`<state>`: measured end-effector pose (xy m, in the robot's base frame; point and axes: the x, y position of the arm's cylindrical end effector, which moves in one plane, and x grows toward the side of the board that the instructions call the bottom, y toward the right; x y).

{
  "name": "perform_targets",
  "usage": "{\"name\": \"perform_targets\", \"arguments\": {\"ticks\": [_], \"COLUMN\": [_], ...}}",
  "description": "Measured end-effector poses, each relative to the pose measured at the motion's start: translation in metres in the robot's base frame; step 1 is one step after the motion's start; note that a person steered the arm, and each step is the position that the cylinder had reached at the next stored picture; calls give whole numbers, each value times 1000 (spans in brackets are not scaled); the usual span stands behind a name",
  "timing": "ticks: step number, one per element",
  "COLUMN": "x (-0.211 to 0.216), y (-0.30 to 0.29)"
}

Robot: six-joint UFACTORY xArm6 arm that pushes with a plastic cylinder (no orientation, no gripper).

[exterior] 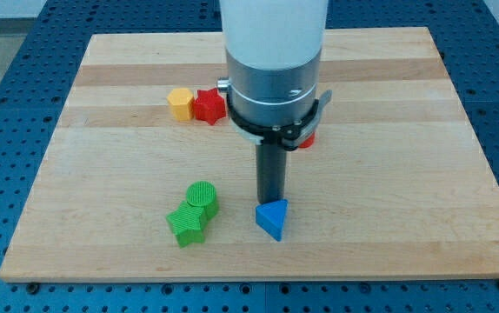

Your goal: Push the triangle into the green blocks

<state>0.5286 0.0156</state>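
A blue triangle block (pixel 273 218) lies near the view's bottom centre of the wooden board (pixel 102 156). Two green blocks lie to its left, touching each other: a green round block (pixel 202 196) and a green star-shaped block (pixel 187 223) just below it. My tip (pixel 272 203) is right at the triangle's top edge, apparently touching it. The green blocks are about a block's width to the left of the triangle.
A yellow hexagonal block (pixel 180 103) and a red star-shaped block (pixel 208 105) touch each other at the view's upper left. Another red block (pixel 307 137) is mostly hidden behind the arm's body.
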Motion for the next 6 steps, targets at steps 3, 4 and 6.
{"name": "perform_targets", "arguments": {"ticks": [3,4,6], "x": [31,31,27], "y": [48,-21,-42]}}
